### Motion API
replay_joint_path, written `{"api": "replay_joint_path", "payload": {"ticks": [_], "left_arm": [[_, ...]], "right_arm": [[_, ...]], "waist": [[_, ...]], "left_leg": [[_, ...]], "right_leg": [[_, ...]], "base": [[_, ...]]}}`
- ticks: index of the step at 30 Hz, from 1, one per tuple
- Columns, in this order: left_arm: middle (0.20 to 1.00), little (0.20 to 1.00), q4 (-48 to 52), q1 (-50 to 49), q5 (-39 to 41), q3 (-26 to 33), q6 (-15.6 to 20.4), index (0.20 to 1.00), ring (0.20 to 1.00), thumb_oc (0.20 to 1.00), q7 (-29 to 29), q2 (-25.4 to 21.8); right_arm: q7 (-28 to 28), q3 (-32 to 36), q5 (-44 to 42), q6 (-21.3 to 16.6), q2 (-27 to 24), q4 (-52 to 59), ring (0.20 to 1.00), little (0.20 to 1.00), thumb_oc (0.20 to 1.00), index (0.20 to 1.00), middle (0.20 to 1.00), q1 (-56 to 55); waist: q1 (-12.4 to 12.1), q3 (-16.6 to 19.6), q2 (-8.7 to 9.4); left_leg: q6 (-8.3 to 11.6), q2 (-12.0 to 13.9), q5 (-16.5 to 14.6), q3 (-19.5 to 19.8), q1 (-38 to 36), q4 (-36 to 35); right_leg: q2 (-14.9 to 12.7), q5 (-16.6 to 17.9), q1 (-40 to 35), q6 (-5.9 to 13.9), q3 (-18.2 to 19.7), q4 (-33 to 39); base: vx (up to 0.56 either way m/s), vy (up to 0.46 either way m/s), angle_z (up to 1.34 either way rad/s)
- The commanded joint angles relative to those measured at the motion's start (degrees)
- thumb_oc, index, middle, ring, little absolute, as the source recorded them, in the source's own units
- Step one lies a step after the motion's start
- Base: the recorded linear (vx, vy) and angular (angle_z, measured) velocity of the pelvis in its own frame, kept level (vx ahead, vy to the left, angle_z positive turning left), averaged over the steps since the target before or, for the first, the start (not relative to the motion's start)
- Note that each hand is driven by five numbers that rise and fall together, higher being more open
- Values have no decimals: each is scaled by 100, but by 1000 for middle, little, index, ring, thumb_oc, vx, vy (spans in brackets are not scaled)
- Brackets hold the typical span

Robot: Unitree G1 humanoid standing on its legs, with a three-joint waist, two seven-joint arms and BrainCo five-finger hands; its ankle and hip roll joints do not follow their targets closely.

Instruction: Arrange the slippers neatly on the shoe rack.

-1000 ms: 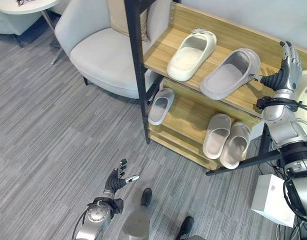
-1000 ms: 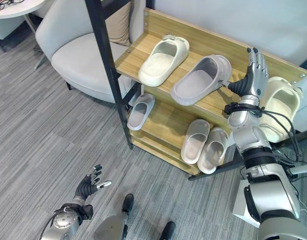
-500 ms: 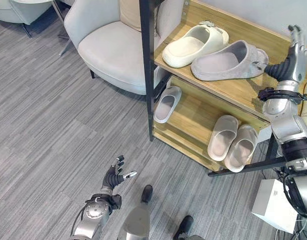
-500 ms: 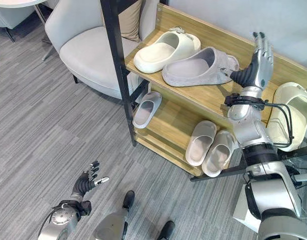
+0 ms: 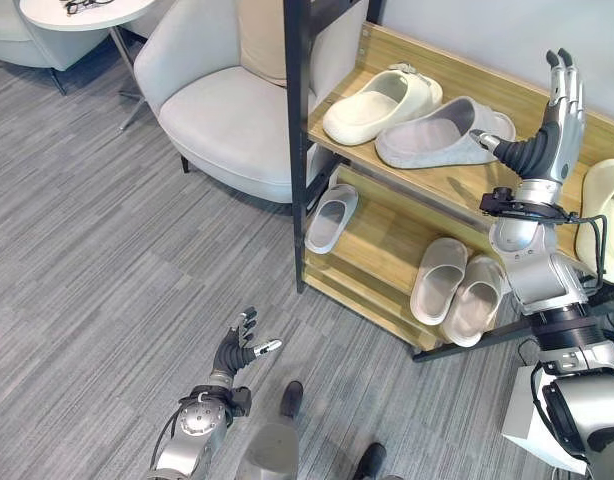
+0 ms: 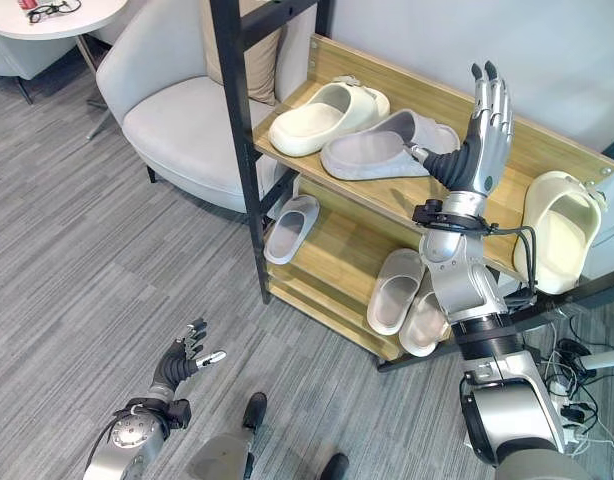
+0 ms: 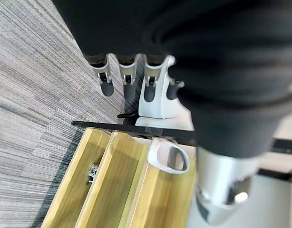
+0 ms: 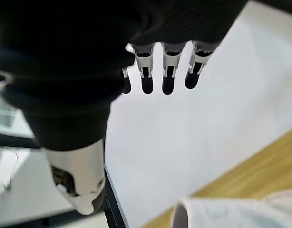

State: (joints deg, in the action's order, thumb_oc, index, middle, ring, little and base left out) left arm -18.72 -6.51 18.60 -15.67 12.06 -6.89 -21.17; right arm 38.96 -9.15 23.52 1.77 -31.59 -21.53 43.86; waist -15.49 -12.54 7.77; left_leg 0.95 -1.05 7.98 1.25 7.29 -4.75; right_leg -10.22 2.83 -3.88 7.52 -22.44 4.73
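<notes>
The wooden shoe rack (image 5: 457,185) holds a cream slipper (image 5: 377,100) and a grey slipper (image 5: 442,135) side by side on its upper shelf. On the lower shelf lie one pale slipper (image 5: 330,217) at the left and a pale pair (image 5: 455,288) at the right. Another cream slipper (image 6: 557,230) lies flat at the rack's right end. My right hand (image 5: 552,130) is raised and open just right of the grey slipper, fingers straight, thumb near its end. My left hand (image 5: 237,350) hangs open low over the floor.
A light armchair (image 5: 217,110) with a beige cushion stands left of the rack's black post (image 5: 295,150). A round white table (image 5: 82,10) is at the far left. A white box (image 5: 542,400) sits on the floor at the lower right. Grey carpet lies before the rack.
The grey slipper has turned to lie beside the cream one. My right hand has moved up and left, fingers still straight. The camera has shifted; the left hand stays low.
</notes>
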Motion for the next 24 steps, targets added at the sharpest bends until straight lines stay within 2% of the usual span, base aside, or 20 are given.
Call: {"api": "replay_joint_path", "payload": {"ticks": [1, 5, 11, 24], "left_arm": [[1000, 1000, 140, 108, -44, -160, 319, 1000, 1000, 1000, 11, -294], [1000, 1000, 86, 135, 8, -101, 361, 1000, 1000, 1000, -29, -389], [1000, 1000, 75, 162, 56, 81, 365, 1000, 1000, 1000, -111, -433], [1000, 1000, 153, 119, -36, 15, 250, 1000, 1000, 1000, 24, -272]], "right_arm": [[45, -286, -79, 14, -617, -278, 1000, 1000, 1000, 1000, 1000, 706], [33, -662, -76, 161, -1021, -1156, 1000, 1000, 1000, 1000, 1000, 1282], [-12, -795, -37, 304, -1430, -1606, 1000, 1000, 1000, 1000, 1000, 1424], [-333, -593, 208, 334, -1521, -1271, 1000, 1000, 1000, 1000, 1000, 544]], "waist": [[-320, 208, 186], [-453, 125, 270], [-480, 88, 277], [-37, 212, 31]], "left_leg": [[68, 148, -959, 142, -384, 52], [61, 86, -942, 256, -253, 68], [67, 79, -951, 267, -129, 134], [91, 173, -1003, 25, -371, 96]], "right_leg": [[-404, 39, -259, 455, -73, -82], [-440, 154, -232, 509, -226, -79], [-478, 216, -197, 536, -273, -88], [-440, -65, -229, 430, -80, -76]], "base": [[15, 11, 13], [20, 18, 27], [8, 10, 12], [-3, 0, -12]]}}
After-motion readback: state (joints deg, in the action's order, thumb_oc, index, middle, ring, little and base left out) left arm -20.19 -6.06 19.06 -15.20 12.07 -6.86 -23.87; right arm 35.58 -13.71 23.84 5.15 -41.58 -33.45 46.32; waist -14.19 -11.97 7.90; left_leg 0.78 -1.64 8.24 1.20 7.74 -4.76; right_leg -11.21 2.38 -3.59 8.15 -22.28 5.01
